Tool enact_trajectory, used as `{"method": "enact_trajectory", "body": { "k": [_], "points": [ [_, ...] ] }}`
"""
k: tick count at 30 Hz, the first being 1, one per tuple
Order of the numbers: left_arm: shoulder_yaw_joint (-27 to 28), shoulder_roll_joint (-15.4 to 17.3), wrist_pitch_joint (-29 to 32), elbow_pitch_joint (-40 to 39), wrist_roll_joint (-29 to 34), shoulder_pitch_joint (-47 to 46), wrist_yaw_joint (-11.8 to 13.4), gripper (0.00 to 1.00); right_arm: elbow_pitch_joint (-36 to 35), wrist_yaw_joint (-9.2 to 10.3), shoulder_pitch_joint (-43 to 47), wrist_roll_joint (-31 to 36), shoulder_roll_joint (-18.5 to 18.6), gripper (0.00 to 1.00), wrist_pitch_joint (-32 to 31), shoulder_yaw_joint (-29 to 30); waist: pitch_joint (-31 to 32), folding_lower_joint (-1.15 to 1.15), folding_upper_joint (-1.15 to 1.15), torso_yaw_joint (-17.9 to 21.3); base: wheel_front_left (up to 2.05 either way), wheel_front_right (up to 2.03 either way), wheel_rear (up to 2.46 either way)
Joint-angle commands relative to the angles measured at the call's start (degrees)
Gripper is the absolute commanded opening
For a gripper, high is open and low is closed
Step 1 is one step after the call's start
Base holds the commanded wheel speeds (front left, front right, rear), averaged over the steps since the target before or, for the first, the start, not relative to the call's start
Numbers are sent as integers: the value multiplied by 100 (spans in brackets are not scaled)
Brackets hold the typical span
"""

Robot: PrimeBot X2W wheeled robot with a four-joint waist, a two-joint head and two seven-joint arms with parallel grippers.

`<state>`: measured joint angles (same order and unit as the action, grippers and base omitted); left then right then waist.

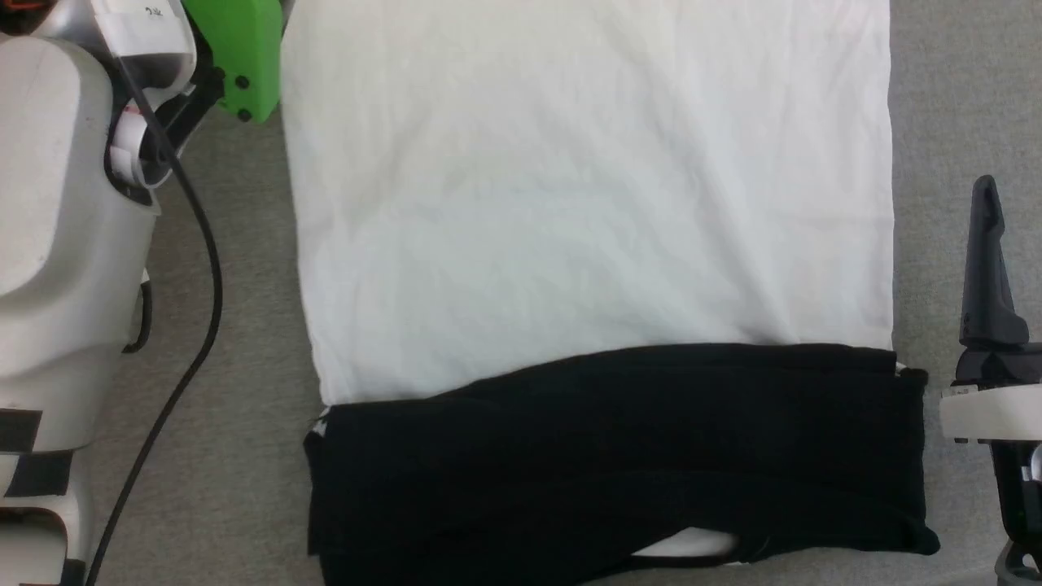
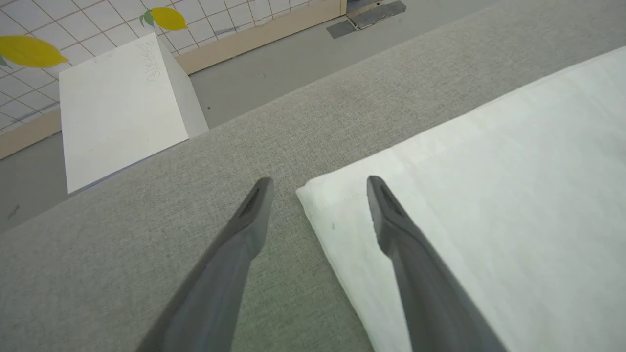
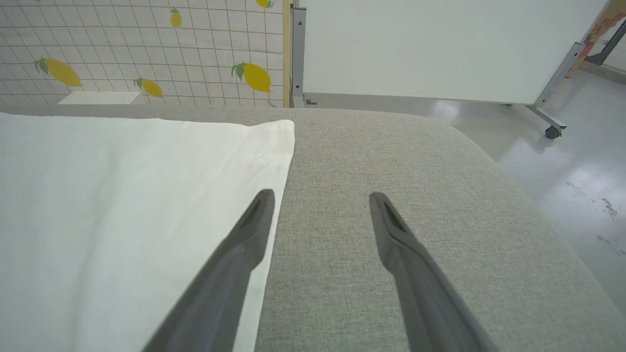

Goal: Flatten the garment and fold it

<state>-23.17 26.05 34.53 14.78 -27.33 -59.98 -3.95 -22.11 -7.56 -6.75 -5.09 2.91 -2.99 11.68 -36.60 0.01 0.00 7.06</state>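
The garment point(image 1: 586, 203) lies flat on the table point(image 1: 961, 98), black sleeves point(image 1: 619, 456) folded across at six o'clock; the left gripper point(image 2: 318, 183) at eleven and the right gripper point(image 3: 320, 195) at three hover spread and empty, and probably must next pinch its edges for folding.

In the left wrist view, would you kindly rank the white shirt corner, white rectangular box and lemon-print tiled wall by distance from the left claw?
1. White shirt corner, beneath the left claw.
2. White rectangular box, upper left.
3. Lemon-print tiled wall, behind the box.
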Motion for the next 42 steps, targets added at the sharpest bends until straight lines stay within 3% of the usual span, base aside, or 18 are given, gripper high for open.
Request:
{"method": "enact_trajectory", "body": {
  "k": [1, 5, 6, 7, 14, 18, 22, 29, 35, 42],
  "points": [
    [24, 61, 54, 35, -72, -29, 40, 100, 31, 8, -114, -47, -3, 100, 42, 3, -275, -1, 0, 251, 0, 0, 0],
    [53, 143, 272, 113, -104, 47, 176, 100, 70, 8, -170, -54, -3, 100, 67, 24, -395, -1, 0, 322, 0, 0, 0],
    [56, 158, 297, 126, -105, 65, 199, 63, 71, 8, -186, -47, -3, 100, 70, 31, -410, -1, 0, 333, 0, 0, 0],
    [53, 166, 335, 145, -132, 101, 200, 0, 70, 8, -205, -38, -3, 100, 71, 38, -423, -1, 0, 343, 0, 0, 0],
    [132, 201, 204, 135, -219, 210, 243, 0, -62, 8, -447, 108, 47, 100, -5, -33, -330, -1, 0, 300, 0, 0, 0],
    [182, 141, -38, 131, -255, 261, 277, 0, -341, 8, -1076, -85, 619, 100, -275, -118, -177, -1, 0, 232, 0, 0, 0],
    [181, 53, -135, 135, -314, 313, 299, 0, -387, 8, -2209, -481, 1480, 100, -834, -267, -88, -1, 0, 148, 0, 0, 0],
    [103, -114, -260, 49, -310, 243, 338, 0, 928, 8, -4075, -1382, 2076, 100, -2581, -618, -190, -1, 0, -85, 0, 0, 0],
    [-5, -286, -354, 0, -285, 136, 350, 0, 2352, 8, -4923, -1314, 1896, 100, -3636, -657, -383, -1, 0, -310, 0, 0, 0],
    [-140, -479, -448, 31, -275, -3, 317, 0, 3255, 8, -5094, -1070, 1715, 100, -4120, -805, -579, -1, 0, -596, 0, 0, 0]
  ]
}}
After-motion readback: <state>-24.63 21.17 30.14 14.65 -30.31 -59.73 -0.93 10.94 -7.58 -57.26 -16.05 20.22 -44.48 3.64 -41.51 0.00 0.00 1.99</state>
